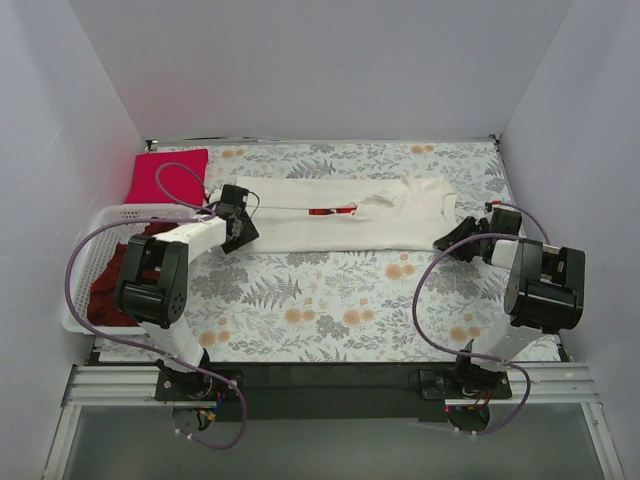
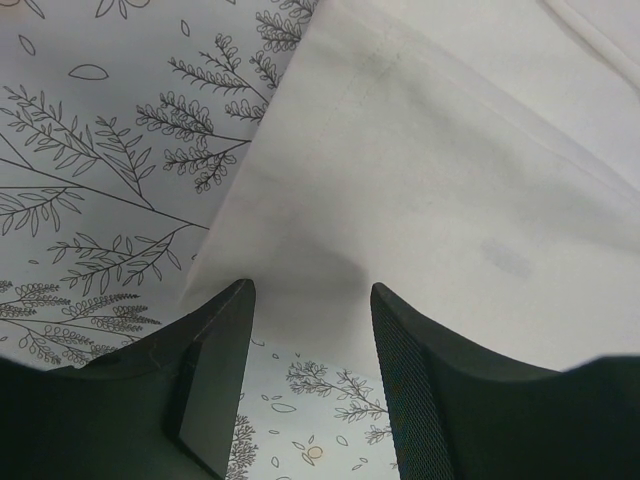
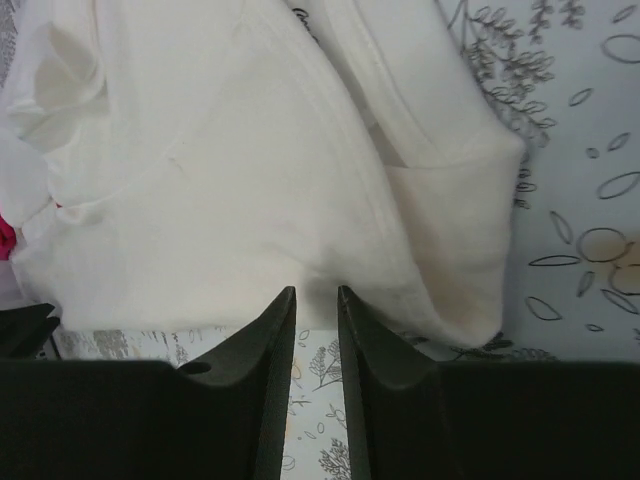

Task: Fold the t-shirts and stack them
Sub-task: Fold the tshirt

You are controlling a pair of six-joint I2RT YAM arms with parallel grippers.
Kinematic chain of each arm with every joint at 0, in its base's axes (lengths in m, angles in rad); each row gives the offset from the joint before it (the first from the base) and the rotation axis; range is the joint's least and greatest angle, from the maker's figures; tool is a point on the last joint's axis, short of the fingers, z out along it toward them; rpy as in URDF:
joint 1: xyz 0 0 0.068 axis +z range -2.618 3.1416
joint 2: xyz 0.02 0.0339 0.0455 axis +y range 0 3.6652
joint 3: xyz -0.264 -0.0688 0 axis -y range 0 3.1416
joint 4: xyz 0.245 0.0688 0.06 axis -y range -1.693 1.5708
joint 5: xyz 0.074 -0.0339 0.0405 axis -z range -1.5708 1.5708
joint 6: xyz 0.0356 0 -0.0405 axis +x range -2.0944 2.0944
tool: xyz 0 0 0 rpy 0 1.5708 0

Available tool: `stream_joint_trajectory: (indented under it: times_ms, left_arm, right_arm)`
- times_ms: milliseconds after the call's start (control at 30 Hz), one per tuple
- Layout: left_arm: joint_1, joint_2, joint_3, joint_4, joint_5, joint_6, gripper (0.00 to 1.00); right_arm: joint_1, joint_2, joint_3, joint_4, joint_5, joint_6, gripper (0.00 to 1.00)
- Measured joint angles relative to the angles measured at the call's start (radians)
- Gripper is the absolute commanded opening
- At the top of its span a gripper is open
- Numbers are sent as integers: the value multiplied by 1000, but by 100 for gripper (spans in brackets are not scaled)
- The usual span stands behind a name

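I read the cream-white t-shirt [image 1: 400, 225] as lying folded into a long band across the far half of the floral table cloth [image 1: 330, 310], with its red chest print [image 1: 332, 211] showing at the fold. Left gripper [image 2: 312, 290]: jaws wide apart, holding nothing, tips at the shirt's left end. Right gripper [image 3: 316, 292]: jaws drawn to a narrow slit, table cloth visible through it, tips at the shirt's right-end hem, no cloth seen between them. The crimson-pink t-shirt [image 1: 165, 175] lies at the far-left corner. The dark maroon t-shirt [image 1: 108, 288] sits inside the white lattice basket [image 1: 78, 300].
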Motion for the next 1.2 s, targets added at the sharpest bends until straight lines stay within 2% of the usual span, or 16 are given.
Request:
stream_joint_trajectory:
  times_ms: [300,467,567,667,833,967,1200]
  left_arm:
    - [-2,-67,-83,8,-9,-18,50]
    - [0,-209,-214,-33,5,-49,50]
    - [0,-283,-261,-100,15,-56,56]
    - [-2,-312,-261,-156,15,-48,61]
    - [-83,-317,-135,-211,-25,7,69]
    - [-200,-272,14,-139,-40,96,70]
    - [-353,-2,238,84,-13,390,71]
  right_arm:
    - [-173,8,-66,92,-86,46,31]
    - [-209,-117,-124,-24,-32,21,31]
    - [-208,-205,-145,-86,-18,2,33]
    - [-186,-282,-146,-116,-14,-5,38]
    - [-76,-300,-89,-136,-11,-27,43]
    - [57,-230,35,-142,-10,-50,43]
    - [180,-51,231,-142,-22,-89,43]
